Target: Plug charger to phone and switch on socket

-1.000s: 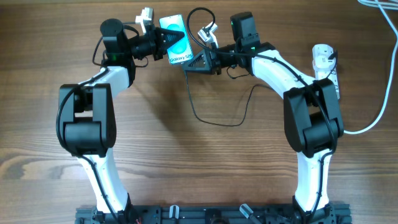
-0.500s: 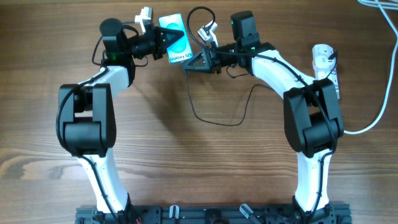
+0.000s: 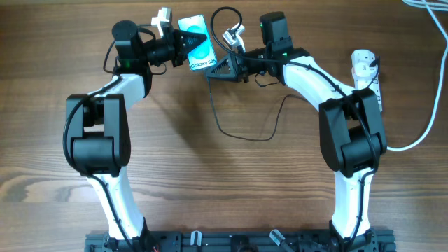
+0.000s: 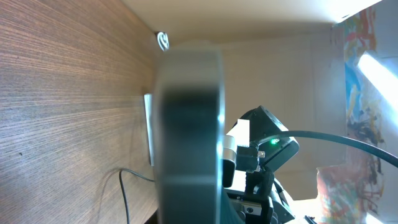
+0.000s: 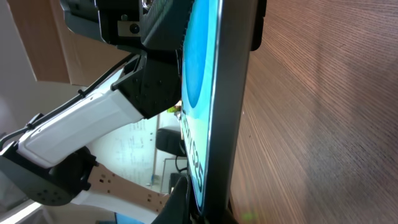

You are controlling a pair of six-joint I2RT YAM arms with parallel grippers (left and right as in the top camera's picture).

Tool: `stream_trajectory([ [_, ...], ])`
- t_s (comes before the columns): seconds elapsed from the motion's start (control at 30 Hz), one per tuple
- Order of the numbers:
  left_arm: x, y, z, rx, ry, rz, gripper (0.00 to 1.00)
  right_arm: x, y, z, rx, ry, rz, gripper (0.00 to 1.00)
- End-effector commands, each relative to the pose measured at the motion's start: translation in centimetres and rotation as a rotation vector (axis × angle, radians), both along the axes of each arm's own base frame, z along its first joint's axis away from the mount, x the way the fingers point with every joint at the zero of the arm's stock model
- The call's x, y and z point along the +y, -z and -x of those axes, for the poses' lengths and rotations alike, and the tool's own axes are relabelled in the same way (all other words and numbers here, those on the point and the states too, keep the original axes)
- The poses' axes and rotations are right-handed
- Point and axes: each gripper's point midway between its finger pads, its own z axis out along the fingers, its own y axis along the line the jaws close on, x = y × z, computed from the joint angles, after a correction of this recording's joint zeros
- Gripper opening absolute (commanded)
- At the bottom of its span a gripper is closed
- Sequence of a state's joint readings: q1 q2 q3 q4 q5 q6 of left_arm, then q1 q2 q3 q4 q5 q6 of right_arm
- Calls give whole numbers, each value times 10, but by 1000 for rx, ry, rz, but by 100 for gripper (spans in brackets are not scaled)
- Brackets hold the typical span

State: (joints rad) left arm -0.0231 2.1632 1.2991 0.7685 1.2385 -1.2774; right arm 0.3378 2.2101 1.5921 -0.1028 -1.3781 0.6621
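Observation:
The phone [image 3: 194, 42], turquoise screen with dark lettering, is held tilted off the table at the back. My left gripper [image 3: 179, 46] is shut on its left side. My right gripper [image 3: 212, 71] is shut at the phone's lower end, where the black charger cable [image 3: 241, 137] starts; the connector tip is hidden between the fingers. In the right wrist view the phone [image 5: 214, 93] is edge-on, running away from my right gripper [image 5: 208, 208]. In the left wrist view the phone [image 4: 189, 130] is a blurred dark edge, with the cable [image 4: 123, 190] beside it. The white socket [image 3: 366, 70] lies far right.
The black cable loops over the table between the arms. A thick white cord [image 3: 428, 122] runs from the socket along the right edge. The right gripper shows at the lower right of the left wrist view.

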Motion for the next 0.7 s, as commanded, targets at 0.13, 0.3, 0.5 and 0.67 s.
stream_trajectory([
  [0.13,-27,-10,44,-14,246,19,4,-4,-3,-21,-82,86,39,5],
  [0.3,-19,-10,37,-14,205,17,4,-12,2,-17,-82,68,39,8],
  [0.5,-8,-10,28,-14,158,14,4,-26,2,-4,-77,41,44,47],
  [0.67,-5,-10,27,-29,152,11,4,-49,-14,8,-170,64,119,56],
])
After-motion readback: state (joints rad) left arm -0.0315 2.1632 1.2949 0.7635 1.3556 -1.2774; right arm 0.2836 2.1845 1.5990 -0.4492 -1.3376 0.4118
